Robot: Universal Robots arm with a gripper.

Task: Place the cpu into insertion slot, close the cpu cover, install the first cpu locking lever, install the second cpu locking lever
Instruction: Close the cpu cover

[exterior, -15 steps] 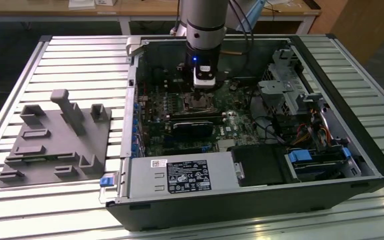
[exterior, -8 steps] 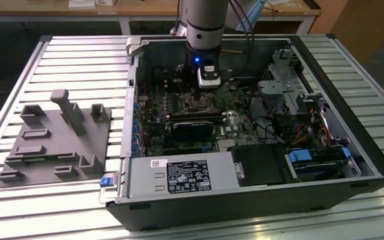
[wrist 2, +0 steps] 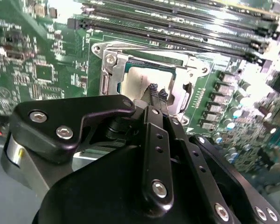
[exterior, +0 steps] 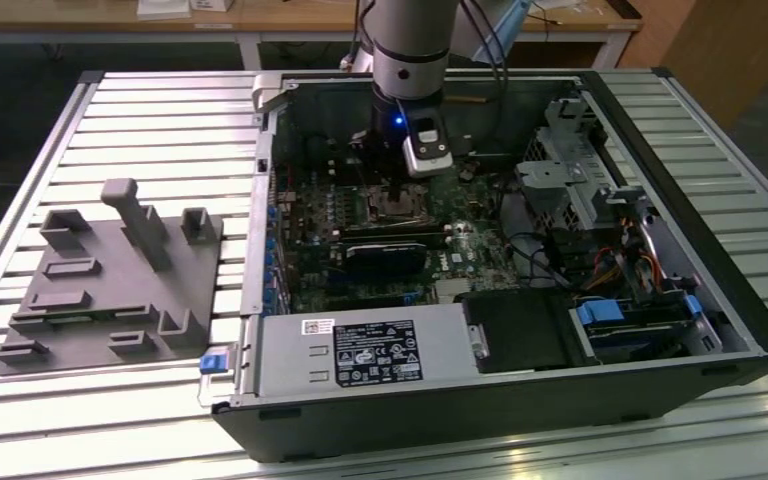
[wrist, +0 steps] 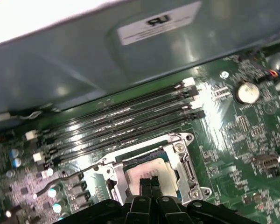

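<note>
Your gripper [wrist: 151,183], fingers pinched together on nothing, hovers just above the cpu [wrist: 135,172], already seated in the insertion slot [wrist: 196,184] beneath its tips; the cpu cover [wrist: 178,156] looks lowered around it, and a locking lever [wrist: 60,179] off to one side seems unlatched.

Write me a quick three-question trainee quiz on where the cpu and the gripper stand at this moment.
1. True or false: the cpu lies in the insertion slot.
2. Pick one. The gripper is: A wide open; B shut; C half open.
3. Fill in: in both wrist views the gripper is right over the ____.
Key: 1 true; 2 B; 3 cpu.
</note>
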